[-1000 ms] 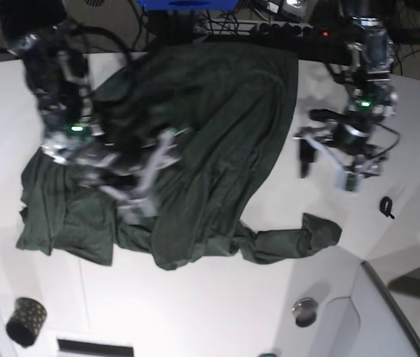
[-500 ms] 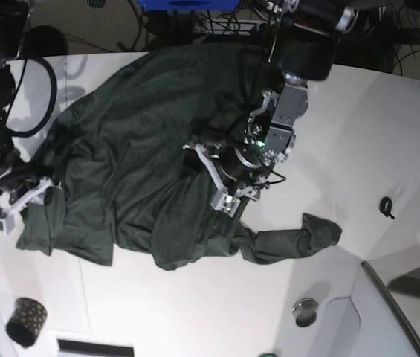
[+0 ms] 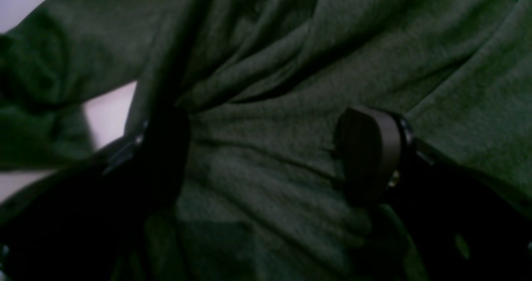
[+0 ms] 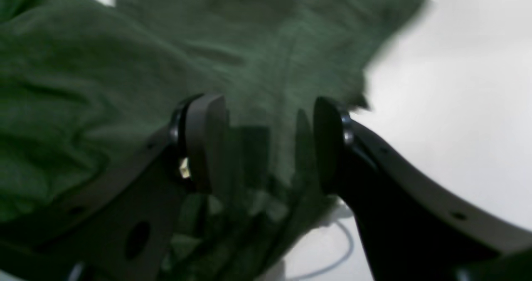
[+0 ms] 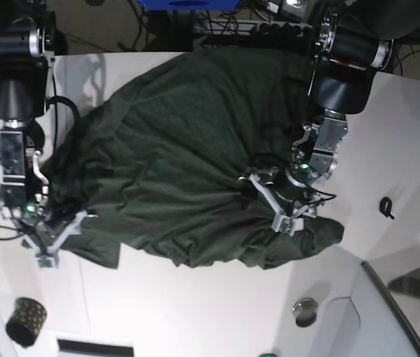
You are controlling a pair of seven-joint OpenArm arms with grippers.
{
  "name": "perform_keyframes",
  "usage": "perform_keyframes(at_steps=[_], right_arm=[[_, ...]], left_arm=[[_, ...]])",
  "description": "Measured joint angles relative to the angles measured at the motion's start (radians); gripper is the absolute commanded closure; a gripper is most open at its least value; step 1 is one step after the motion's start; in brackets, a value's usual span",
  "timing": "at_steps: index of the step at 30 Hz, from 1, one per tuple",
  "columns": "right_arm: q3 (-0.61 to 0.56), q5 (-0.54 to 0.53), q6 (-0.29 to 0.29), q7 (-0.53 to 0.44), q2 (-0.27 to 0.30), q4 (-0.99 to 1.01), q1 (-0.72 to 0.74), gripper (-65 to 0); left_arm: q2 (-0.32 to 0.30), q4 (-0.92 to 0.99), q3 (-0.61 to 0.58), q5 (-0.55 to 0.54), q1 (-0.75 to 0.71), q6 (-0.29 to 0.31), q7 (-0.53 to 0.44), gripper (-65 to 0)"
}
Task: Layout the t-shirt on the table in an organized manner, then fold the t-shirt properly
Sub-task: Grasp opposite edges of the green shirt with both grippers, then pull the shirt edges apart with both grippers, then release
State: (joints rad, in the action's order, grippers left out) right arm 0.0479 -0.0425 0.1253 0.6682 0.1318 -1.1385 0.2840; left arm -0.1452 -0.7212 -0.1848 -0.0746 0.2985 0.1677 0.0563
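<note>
Since a moment ago both arms have dragged the dark green t-shirt [image 5: 187, 156] wider across the white bench [image 5: 195, 312], the left gripper [image 5: 280, 204] fingers spread wide and the right gripper [image 5: 53, 234] fingers part-open over its edge, so layout is progressing.

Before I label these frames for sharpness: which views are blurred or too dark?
Left wrist: dim and soft, t-shirt folds murky, left hand nearly black. Right wrist: motion-smeared shirt edge, table washed out. Base: sharpest, evenly lit.
</note>
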Motion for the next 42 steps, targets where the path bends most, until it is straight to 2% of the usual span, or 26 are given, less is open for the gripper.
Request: perform_keyframes(at_steps=[3,5,7,10,15,17,19,20,24,27,31,34,36,38,42], right_arm=[[-0.003,0.069,-0.002,-0.011,-0.005,0.099,0.07,-31.4],[-0.006,0.121,-0.058,-0.018,-0.023,0.16,0.111,-31.5],[-0.009,0.159,-0.085,-0.018,-0.043,0.21,0.134,-31.5],[-0.009,0.19,-0.087,-0.061,-0.069,0.275,0.148,-31.5],[-0.008,0.204,-0.088,-0.107,-0.068,0.374,0.167,-29.6],[-0.002,0.204,-0.089,-0.128,-0.069,0.39,0.17,-20.4],[-0.002,0.203,-0.089,-0.129,-0.068,0.39,0.169,-3.9],[-0.002,0.203,-0.089,-0.128,-0.067,0.384,0.169,0.0],[-0.001,0.209,-0.091,-0.118,-0.062,0.195,0.093,-0.5],[0.001,0.199,-0.091,-0.014,-0.05,-0.025,-0.003,-0.6],[0.135,0.202,-0.09,0.107,-0.054,-0.308,-0.154,-0.6],[0.212,0.209,-0.091,0.139,-0.05,-0.459,-0.281,-0.6],[0.256,0.208,-0.091,0.146,-0.075,-0.519,-0.373,-0.6],[0.311,0.196,-0.091,0.146,-0.126,-0.551,-0.444,-0.6],[0.429,0.2,-0.091,0.148,-0.187,-0.54,-0.489,-0.8]], left_arm=[[-0.021,-0.008,0.0,-0.001,0.0,0.0,0.011,-54.8],[-0.032,-0.008,0.0,-0.002,0.002,-0.001,0.011,-54.8],[-0.038,-0.008,0.0,-0.001,0.002,-0.002,0.011,-54.8],[-0.043,-0.008,0.001,-0.002,0.003,-0.002,0.013,-54.8],[-0.043,-0.009,0.001,-0.001,0.003,-0.003,0.016,-54.8],[-0.043,-0.009,0.001,0.002,0.003,-0.003,0.014,-54.8],[-0.043,-0.009,0.001,0.002,0.003,-0.003,0.014,-54.8],[-0.043,-0.009,0.001,0.002,0.003,-0.003,0.014,-54.8],[-0.044,-0.009,0.001,0.002,0.003,-0.004,0.013,-54.8],[-0.054,-0.008,0.001,0.0,0.003,-0.001,0.014,-54.8],[-0.073,-0.009,0.002,-0.002,0.0,0.0,0.013,-54.8],[-0.08,-0.01,0.004,0.001,0.001,-0.004,0.014,-54.8],[-0.086,-0.01,0.002,0.001,0.002,-0.003,0.013,-54.8],[-0.089,-0.009,0.002,0.0,0.003,-0.004,0.018,-54.8],[-0.09,-0.008,0.003,0.003,0.006,-0.004,0.019,-54.8]])
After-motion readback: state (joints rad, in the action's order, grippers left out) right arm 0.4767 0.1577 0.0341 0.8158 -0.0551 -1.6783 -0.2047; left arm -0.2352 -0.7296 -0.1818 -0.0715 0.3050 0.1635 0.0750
